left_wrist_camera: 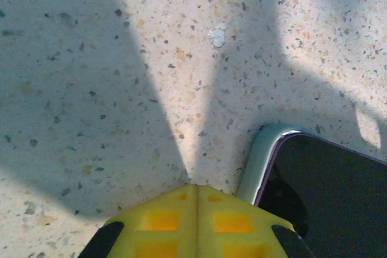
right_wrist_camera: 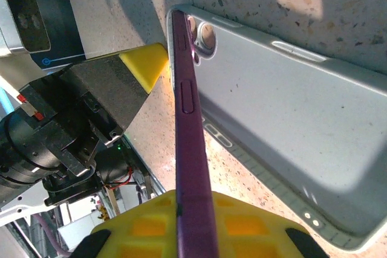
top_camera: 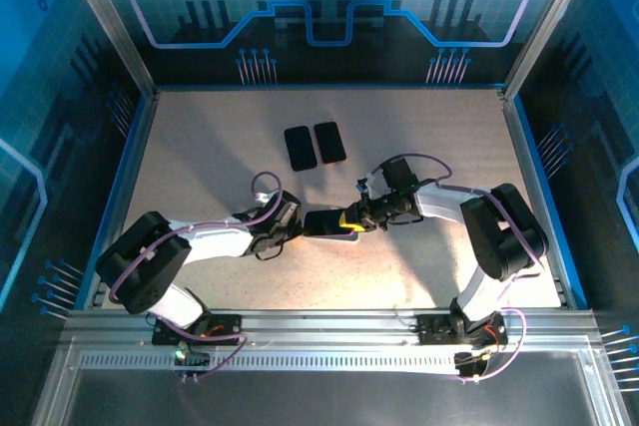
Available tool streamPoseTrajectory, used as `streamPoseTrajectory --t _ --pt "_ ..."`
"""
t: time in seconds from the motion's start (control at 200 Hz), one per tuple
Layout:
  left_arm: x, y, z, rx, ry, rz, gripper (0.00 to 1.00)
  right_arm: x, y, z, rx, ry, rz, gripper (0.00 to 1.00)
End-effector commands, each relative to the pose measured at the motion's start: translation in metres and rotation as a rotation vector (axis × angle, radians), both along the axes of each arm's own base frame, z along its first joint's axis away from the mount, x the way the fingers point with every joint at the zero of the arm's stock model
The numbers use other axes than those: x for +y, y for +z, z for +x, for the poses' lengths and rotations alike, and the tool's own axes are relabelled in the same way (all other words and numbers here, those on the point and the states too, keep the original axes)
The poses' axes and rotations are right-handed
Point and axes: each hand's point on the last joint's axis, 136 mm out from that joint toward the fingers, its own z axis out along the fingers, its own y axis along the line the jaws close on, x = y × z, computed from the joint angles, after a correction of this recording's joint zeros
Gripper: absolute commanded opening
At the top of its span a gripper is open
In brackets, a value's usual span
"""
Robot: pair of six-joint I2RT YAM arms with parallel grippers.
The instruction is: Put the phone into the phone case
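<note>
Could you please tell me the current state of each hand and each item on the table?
Phone: tilted up with one short end in the case's end, not seated flat.
Phone case: lying flat on the table, open side up.
Right hand: shut on the phone.
Left hand: shut, holding nothing, beside a case corner.
Left dark slab: lying flat, apart from both hands.
Right dark slab: lying flat beside it.

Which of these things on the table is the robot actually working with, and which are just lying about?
Part of the job:
purple phone, slanting up with one short end in the case's end
pale phone case, lying flat on the table

Just lying about:
black slab and red-edged slab, side by side further back; phones or cases, I cannot tell
</note>
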Motion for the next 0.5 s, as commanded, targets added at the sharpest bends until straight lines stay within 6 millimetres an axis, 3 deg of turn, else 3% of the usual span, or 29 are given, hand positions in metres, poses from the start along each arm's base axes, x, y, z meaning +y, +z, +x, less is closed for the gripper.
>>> streamPoseTrajectory --t 0.0,0.495 --pt "0.000 0.001 0.011 -0.019 -0.001 0.028 0.00 -0.007 -0.019 -0.008 0.085 -0.009 -0.057 0.00" --pt "-0.011 -0.005 0.011 0.005 -0.005 -0.021 0.00 -0.011 -0.037 -0.004 0.119 -0.049 -0.079 0.00"
